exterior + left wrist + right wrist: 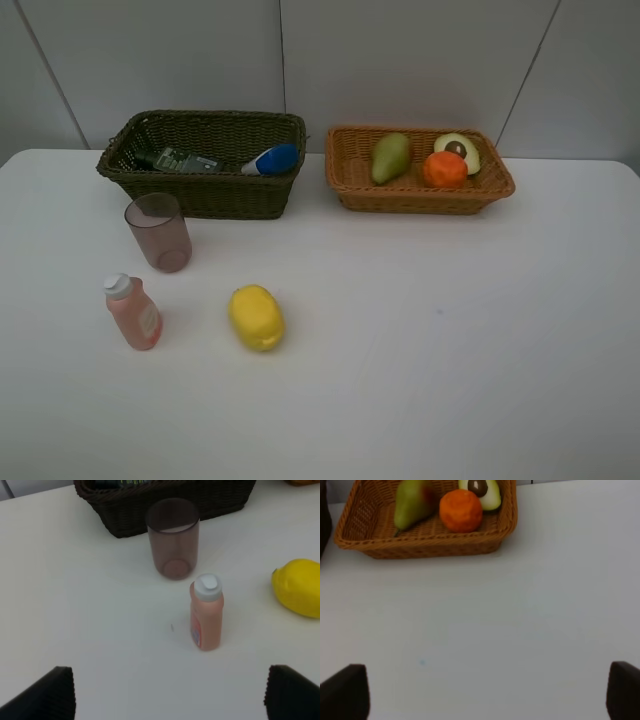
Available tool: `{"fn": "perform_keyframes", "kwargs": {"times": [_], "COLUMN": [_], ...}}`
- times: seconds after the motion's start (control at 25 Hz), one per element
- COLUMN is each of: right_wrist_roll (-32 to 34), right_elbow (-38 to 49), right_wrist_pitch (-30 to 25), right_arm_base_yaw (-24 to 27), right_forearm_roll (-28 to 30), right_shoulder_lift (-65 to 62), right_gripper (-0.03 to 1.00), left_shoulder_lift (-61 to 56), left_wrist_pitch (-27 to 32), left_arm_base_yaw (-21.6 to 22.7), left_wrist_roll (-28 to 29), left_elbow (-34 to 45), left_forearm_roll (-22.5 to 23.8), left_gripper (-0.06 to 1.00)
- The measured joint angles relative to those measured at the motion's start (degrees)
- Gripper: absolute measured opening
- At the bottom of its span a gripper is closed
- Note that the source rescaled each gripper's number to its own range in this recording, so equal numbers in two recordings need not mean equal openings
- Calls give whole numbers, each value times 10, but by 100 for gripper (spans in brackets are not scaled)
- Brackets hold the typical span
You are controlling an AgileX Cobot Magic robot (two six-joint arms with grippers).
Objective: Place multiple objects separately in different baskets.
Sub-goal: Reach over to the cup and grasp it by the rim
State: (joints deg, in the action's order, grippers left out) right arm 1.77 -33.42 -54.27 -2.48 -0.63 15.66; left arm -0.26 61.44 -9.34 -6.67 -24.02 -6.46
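Gaping fully, the left gripper (170, 695) and right gripper (487, 692) are being carried empty. The pink bottle (133, 315), upright at the overhead frame's lower left, is probably being targeted. It is best being straddled squarely at mid-body, without the pink cup (158, 232) just above being clipped.

Three cameras are all facing the far side.
The high camera is looking down from the near side, taking in the surface (450, 380), the dark basket (205, 190) far left and the light basket (420, 195) far right. The left wrist camera is sitting low and close, sharing the pink cup (172, 537), pink bottle (206, 612), lemon (300, 587) and dark basket with it; the right wrist camera is sharing the light basket and a sliver of the dark one.
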Motion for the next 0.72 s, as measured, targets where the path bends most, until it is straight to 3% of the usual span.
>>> {"fn": "perform_keyframes", "kwargs": {"times": [0.4, 0.72], "right_wrist_roll": [-40, -40], "right_elbow": [10, 33], "right_wrist_pitch": [-15, -47], "right_arm_base_yaw": [0, 0], "right_forearm_roll": [1, 9], "right_shoulder_lift": [-147, -158], "right_gripper": [100, 100], "left_shoulder_lift": [0, 0], "left_wrist_pitch": [0, 0], "left_arm_base_yaw": [0, 0], "left_wrist_roll": [0, 0], "left_elbow": [0, 0], "left_forearm_roll": [0, 0], "left_gripper": [100, 100]}}
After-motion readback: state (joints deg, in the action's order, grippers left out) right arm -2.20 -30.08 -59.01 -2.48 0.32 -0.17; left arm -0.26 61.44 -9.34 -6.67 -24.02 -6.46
